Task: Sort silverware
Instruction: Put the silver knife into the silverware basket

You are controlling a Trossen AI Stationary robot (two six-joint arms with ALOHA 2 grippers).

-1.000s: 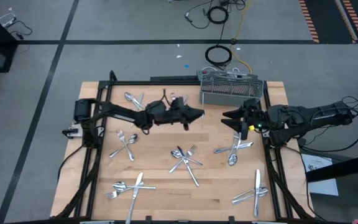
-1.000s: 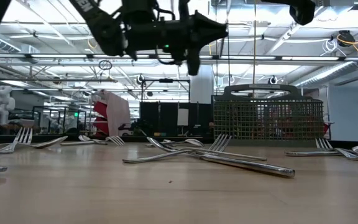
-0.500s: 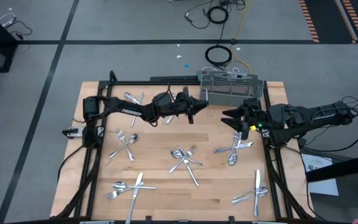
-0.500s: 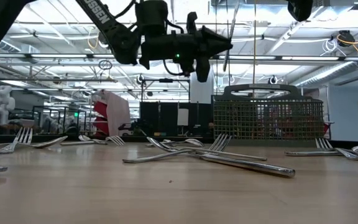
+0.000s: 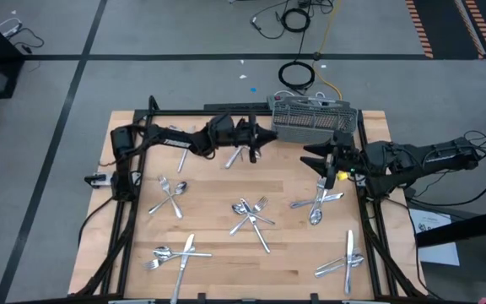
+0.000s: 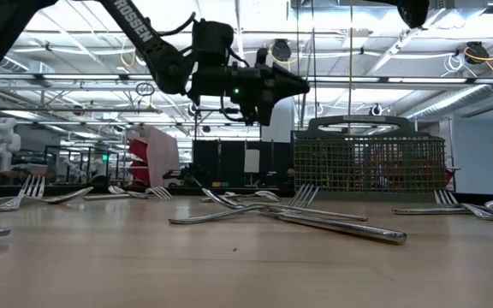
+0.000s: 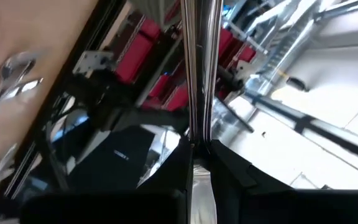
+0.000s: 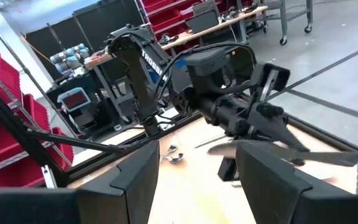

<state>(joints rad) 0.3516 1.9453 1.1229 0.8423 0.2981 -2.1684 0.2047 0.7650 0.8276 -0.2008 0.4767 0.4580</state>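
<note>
Silverware lies in small heaps on the wooden table, among them one in the middle (image 5: 251, 217) and one at the right (image 5: 317, 203). The grey mesh caddy (image 5: 315, 122) stands at the far edge. My left gripper (image 5: 268, 138) hangs level, high above the table beside the caddy's left end, shut on one slim shiny piece of silverware (image 7: 194, 74); I cannot tell which kind. My right gripper (image 5: 319, 160) hovers open above the table's right side, facing the left gripper, with nothing between its fingers (image 8: 135, 180). My left gripper pinches the shiny piece (image 7: 196, 140) between its two fingers (image 7: 225, 165). The long shaft runs out past the fingertips, and a short bit (image 7: 201, 186) shows behind them. The gripper comes level from the table's left, and the piece is lifted clear of the table.
More heaps of silverware lie at the near left (image 5: 171, 256), left (image 5: 173, 197), far left (image 5: 180, 133) and near right (image 5: 344, 262). A black frame (image 5: 129, 211) runs along the table's sides. Bare wood shows between the heaps.
My left gripper has carried the piece toward the table's far edge, up to the caddy's left end, sinking a little and rolling about its own axis. The held piece has turned with it. The right arm has stayed in place.
</note>
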